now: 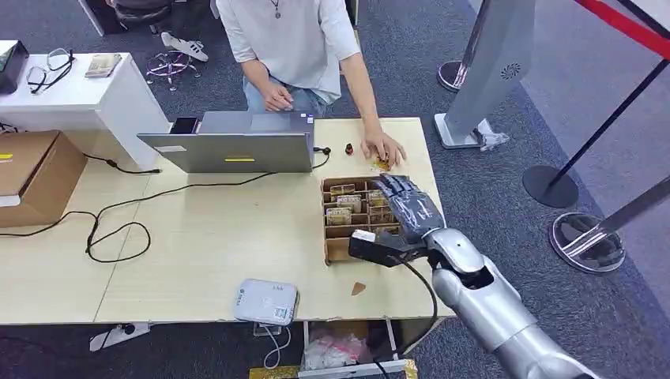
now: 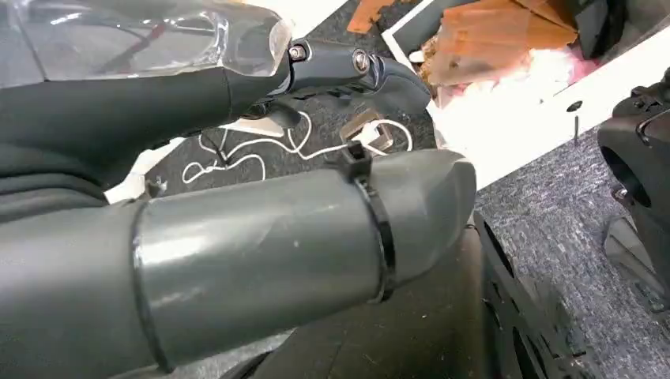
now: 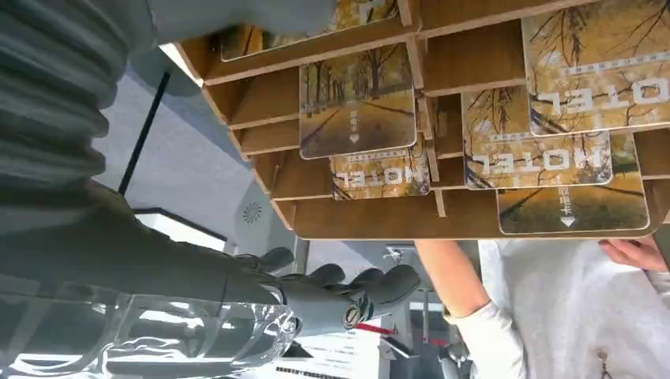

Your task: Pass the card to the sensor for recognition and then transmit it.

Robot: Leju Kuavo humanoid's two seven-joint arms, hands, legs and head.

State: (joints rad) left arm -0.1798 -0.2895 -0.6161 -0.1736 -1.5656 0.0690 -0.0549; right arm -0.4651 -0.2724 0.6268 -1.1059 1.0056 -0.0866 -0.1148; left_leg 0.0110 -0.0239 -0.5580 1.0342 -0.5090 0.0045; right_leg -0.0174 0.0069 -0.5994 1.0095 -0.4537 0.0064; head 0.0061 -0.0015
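laptop 1 | card tray 1 | white sensor box 1 | cardboard box 1 | glasses 1 | person 1

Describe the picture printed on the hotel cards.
Golden autumn trees along a path; clearest on the cards in the right wrist view.

Right hand lies over the far right compartments of the wooden card box; the cards beneath it are hidden, and whether its fingers touch or hold one cannot be told. In the right wrist view the cards are cut by the divider slats, and print on them is only partly legible. Person at the table's far edge is cut off at the picture's top edge; the person's hand covers a small yellowish item, too hidden to name. Left hand is a close blur of grey cover; finger posture cannot be read. White sensor unit at the near edge: label too small to read.
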